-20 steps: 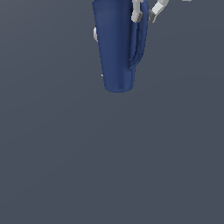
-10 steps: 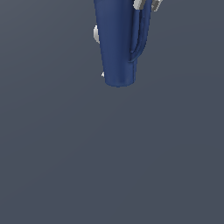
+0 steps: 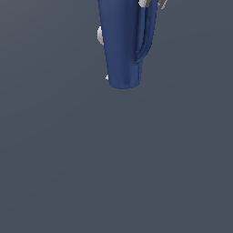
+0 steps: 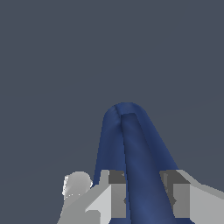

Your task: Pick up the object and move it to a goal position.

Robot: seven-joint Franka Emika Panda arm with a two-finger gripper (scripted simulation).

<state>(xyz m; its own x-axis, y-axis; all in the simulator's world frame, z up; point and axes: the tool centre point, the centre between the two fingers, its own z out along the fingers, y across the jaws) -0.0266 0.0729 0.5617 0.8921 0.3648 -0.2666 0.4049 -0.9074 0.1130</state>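
Mug (image 3: 120, 45), top centre of the frame, hangs clamped between closed fingers (image 4: 116, 199); the carrying step, next move toward an unseen goal.

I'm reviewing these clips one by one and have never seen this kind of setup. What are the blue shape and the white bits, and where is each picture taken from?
These are simulator renders of one robot arm. The exterior view comes from a camera off the arm; the wrist view comes from a camera mounted on the arm's wrist, looking along its tool. The blue shape is a tall tapered mug with a loop handle on its side. The white and grey pieces are the tool, whose two fingers sit on either side of the handle, apparently gripping it. The plain grey surface holds nothing else visible. A small pale blob shows beside the mug; I cannot tell what it is.
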